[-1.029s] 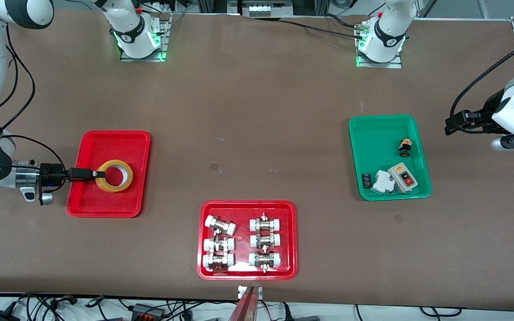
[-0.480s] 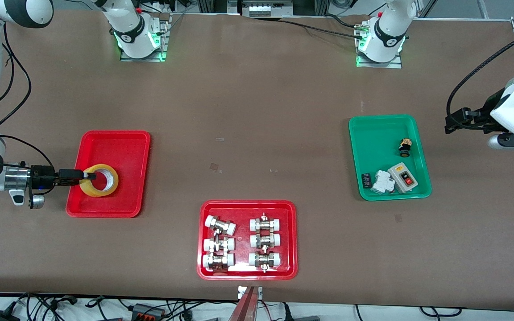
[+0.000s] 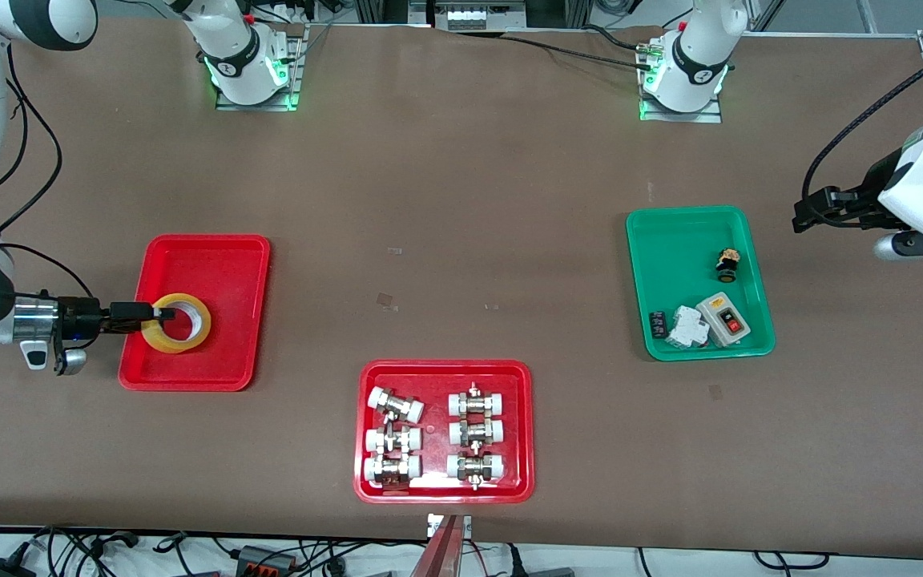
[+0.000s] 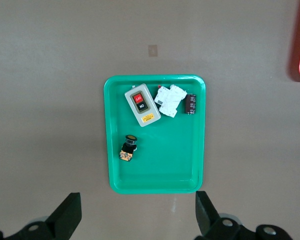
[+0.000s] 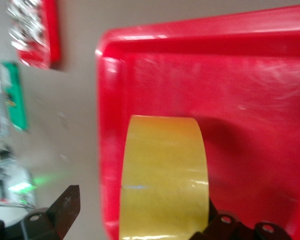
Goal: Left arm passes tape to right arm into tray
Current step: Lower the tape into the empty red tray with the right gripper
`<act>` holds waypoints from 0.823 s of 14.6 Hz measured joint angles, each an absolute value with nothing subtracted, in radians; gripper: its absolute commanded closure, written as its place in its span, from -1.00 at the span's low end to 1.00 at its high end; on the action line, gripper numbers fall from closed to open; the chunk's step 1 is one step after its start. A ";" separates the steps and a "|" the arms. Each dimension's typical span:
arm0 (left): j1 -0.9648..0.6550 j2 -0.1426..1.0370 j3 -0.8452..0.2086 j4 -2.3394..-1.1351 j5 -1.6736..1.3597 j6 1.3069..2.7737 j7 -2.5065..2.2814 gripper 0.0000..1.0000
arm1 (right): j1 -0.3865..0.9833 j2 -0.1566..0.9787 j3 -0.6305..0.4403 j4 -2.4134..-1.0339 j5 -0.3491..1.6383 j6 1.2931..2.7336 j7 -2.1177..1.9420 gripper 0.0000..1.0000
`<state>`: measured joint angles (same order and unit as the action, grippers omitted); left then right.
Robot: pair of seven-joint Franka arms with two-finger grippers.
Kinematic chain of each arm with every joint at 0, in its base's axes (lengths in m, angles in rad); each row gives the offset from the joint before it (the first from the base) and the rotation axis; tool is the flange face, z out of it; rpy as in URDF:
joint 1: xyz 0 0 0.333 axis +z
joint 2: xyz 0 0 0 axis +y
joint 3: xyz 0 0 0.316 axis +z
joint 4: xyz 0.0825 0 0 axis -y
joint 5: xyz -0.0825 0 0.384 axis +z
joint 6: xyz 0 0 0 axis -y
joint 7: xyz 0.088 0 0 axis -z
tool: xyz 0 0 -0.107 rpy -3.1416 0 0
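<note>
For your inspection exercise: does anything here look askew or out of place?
One thing: the tape in the red tray sits tilted rather than flat, with the open right end effector straddling its rim. The left end effector, also open, waits past the green tray.

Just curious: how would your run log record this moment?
tape: in tray | right gripper: open at tape | left gripper: open, waiting

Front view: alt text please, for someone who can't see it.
The tape lies in the red tray at the right arm's end of the table, with the right gripper open around its rim. The left gripper waits open above bare table beside a green tray of electrical parts; a second red tray holds metal fittings.
</note>
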<state>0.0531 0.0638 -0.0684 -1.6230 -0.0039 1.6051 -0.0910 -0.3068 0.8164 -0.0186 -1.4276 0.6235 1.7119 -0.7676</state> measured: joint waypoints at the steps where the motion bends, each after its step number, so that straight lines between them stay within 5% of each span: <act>1: 0.053 0.063 -0.066 -1.623 -0.004 1.605 -0.091 -1.00 | -0.302 0.817 -0.016 -1.428 0.575 1.742 -0.795 -1.00; 12: 0.048 0.061 -0.066 -1.623 -0.004 1.604 -0.091 -1.00 | -0.165 0.744 -0.012 -1.473 0.360 1.906 -0.858 -1.00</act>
<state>0.0478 0.0605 -0.0663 -1.6230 -0.0040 1.6038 -0.0910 -0.1648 0.7444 -0.0117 -1.4729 0.3596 1.9062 -0.8583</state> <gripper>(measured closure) 0.000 0.000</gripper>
